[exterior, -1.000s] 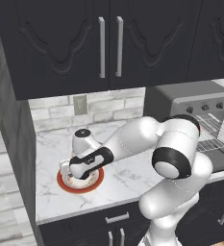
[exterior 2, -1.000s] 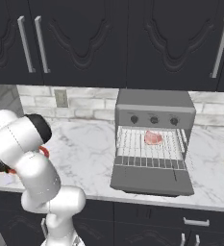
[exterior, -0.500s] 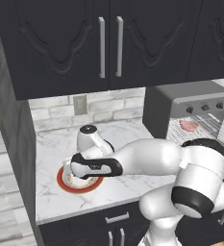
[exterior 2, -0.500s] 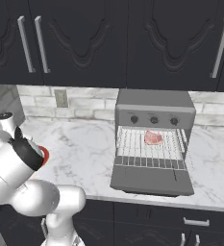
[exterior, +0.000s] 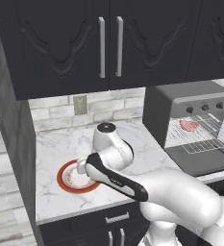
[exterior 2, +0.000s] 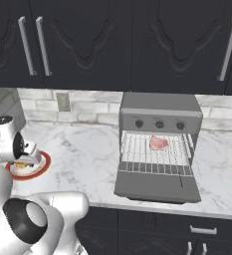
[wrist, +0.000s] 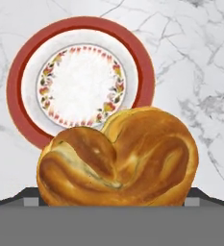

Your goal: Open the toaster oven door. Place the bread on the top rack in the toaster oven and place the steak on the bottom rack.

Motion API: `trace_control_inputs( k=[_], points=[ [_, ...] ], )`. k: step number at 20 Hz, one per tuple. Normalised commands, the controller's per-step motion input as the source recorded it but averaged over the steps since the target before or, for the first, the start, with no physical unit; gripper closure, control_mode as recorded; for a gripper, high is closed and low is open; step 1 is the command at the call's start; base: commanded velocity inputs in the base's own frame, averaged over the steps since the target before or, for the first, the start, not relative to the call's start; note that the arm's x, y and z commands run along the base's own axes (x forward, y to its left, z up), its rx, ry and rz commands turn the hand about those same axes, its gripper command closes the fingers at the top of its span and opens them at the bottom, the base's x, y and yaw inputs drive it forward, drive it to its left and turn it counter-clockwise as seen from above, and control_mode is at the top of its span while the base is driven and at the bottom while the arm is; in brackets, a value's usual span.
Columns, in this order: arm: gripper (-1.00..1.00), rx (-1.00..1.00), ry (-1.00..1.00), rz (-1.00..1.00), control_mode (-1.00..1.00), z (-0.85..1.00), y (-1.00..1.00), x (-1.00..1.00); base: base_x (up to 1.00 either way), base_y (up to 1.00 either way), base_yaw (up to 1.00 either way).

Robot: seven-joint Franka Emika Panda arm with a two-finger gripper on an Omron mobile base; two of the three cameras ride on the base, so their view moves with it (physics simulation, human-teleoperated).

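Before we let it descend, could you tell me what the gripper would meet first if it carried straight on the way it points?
Most likely the red-rimmed floral plate, which sits below the golden-brown twisted bread roll between the gripper's fingers; how near is hard to judge.

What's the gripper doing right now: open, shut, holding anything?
Gripper: jaws wide, the bread sits between them above the red-rimmed plate; whether it is actually gripped cannot be told.

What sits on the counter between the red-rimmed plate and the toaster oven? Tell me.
Nothing: in the right base view, bare marble counter runs from the red-rimmed plate to the toaster oven, whose door hangs open.
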Motion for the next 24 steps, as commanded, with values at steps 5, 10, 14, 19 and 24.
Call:
trace_control_inputs(
  k=[5,10,14,19,24],
  points=[
    [1.00,0.01,0.00,-0.02,-1.00,0.41,-0.51,-0.30,0.00,0.00,0.00],
    [1.00,0.01,0.00,-0.01,-1.00,0.42,-0.54,-0.26,0.00,0.00,0.00],
    [1.00,0.00,0.00,0.00,-1.00,0.40,-0.57,-0.20,0.00,0.00,0.00],
    [1.00,0.00,-0.05,0.00,-1.00,0.40,-0.54,-0.17,0.00,0.00,0.00],
    [1.00,0.00,-0.01,0.00,-1.00,0.37,-0.55,-0.18,0.00,0.00,0.00]
  ],
)
